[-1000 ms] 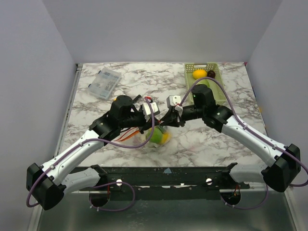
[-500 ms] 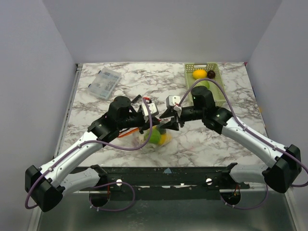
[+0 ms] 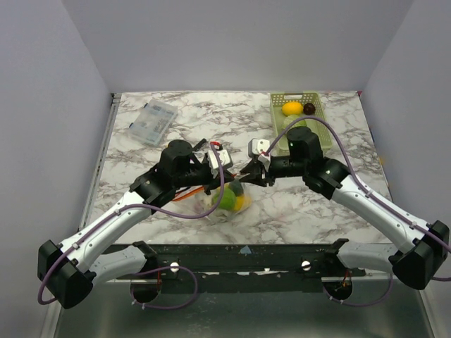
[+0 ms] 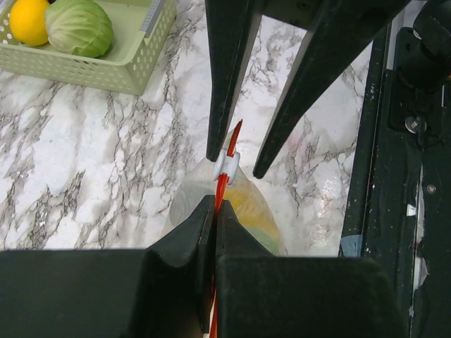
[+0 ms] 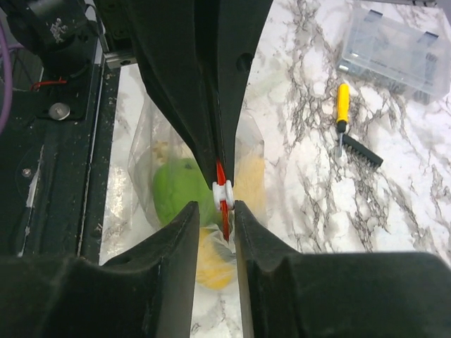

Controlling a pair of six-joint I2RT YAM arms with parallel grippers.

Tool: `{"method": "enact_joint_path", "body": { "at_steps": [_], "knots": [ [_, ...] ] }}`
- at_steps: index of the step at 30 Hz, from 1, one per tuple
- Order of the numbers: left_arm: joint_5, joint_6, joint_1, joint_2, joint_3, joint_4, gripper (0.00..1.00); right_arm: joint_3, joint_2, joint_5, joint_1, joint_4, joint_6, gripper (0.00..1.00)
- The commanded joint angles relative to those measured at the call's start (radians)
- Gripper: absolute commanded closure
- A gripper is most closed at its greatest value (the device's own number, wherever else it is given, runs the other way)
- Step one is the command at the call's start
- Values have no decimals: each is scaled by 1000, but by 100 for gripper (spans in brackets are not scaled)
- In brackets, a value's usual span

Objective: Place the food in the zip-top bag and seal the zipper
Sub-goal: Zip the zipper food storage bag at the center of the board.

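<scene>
The zip-top bag (image 3: 224, 205) hangs over the table's front middle with a green fruit (image 5: 177, 193) and a yellow piece (image 5: 215, 257) inside. My left gripper (image 4: 215, 205) is shut on the orange-red zipper (image 4: 223, 183), just behind its white slider (image 4: 227, 166). My right gripper (image 5: 217, 205) is open, its fingertips either side of the strip just short of the slider (image 5: 223, 190). In the top view the two grippers meet tip to tip, the left gripper (image 3: 227, 182) facing the right gripper (image 3: 245, 179).
A pale green basket (image 3: 320, 116) at the back right holds a lemon (image 3: 292, 108), a dark piece (image 3: 309, 108) and a cabbage (image 4: 79, 27). A clear compartment box (image 3: 152, 121) lies at the back left. A yellow-handled tool (image 5: 342, 105) lies near it.
The right arm has drawn back to the right a little, its fingers now short of the slider. The left gripper still holds the strip. The bag has swung slightly.
</scene>
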Motion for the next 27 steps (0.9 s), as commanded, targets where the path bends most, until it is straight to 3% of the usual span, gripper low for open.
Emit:
{"method": "enact_joint_path", "body": {
  "at_steps": [1,7,10,23,27],
  "knots": [
    [13,15,-2,-7,18,42,100,42,37,-12,6,-36,-19,74],
    [20,18,0,-11,15,41,100,45,49,-26,6,-7,-20,86],
    [35,24,-1,-10,15,40,100,53,63,-46,6,-5,-22,87],
    [37,30,-2,-21,21,33,100,102,173,-140,31,13,5,82],
    [25,30,-1,-28,16,29,100,93,155,-64,30,23,51,70]
  ]
}}
